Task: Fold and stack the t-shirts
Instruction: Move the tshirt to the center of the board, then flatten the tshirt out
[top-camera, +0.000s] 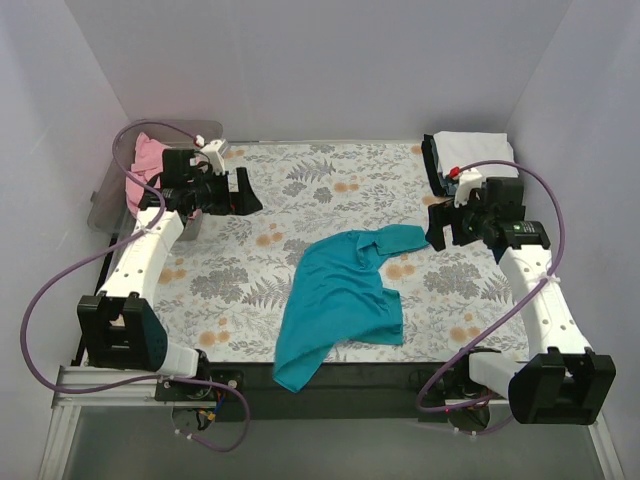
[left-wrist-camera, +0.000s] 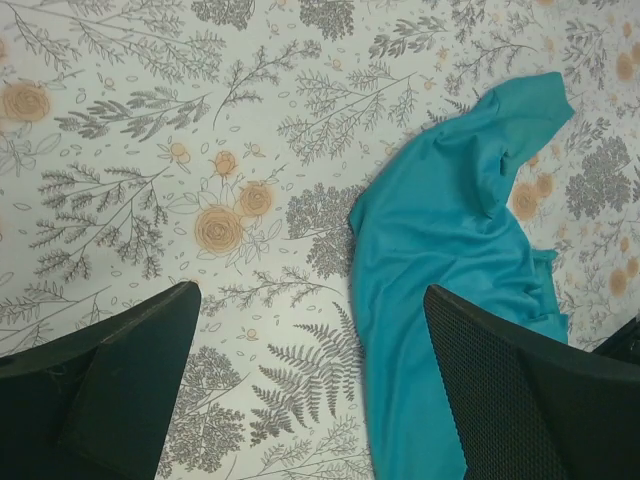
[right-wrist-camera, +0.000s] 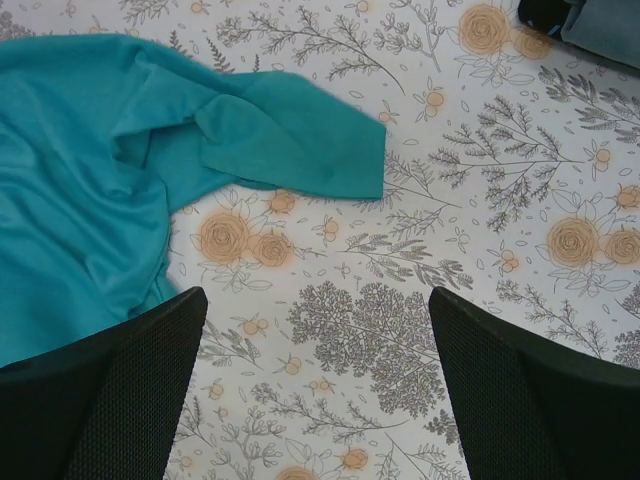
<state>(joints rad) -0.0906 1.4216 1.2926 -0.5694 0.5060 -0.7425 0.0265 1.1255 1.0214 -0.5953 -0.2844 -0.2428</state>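
A teal t-shirt (top-camera: 340, 295) lies crumpled in the middle of the floral table cloth (top-camera: 240, 275), its lower end draped over the table's front edge. One sleeve (right-wrist-camera: 300, 140) points toward the right arm. My left gripper (top-camera: 246, 190) hovers open at the back left, away from the shirt. In the left wrist view the teal shirt (left-wrist-camera: 450, 250) shows partly behind the right finger (left-wrist-camera: 540, 390), and nothing is between the jaws. My right gripper (top-camera: 437, 228) stands open just right of the sleeve, over bare cloth (right-wrist-camera: 380, 320). A pink t-shirt (top-camera: 147, 160) sits at the back left. A folded white t-shirt (top-camera: 476, 150) lies at the back right.
The pink shirt rests in a clear plastic bin (top-camera: 105, 205) off the table's back left corner. A dark folded cloth (top-camera: 431, 165) shows beside the white shirt, and a grey-blue edge (right-wrist-camera: 600, 25) shows at the top right of the right wrist view. White walls close in the sides and back.
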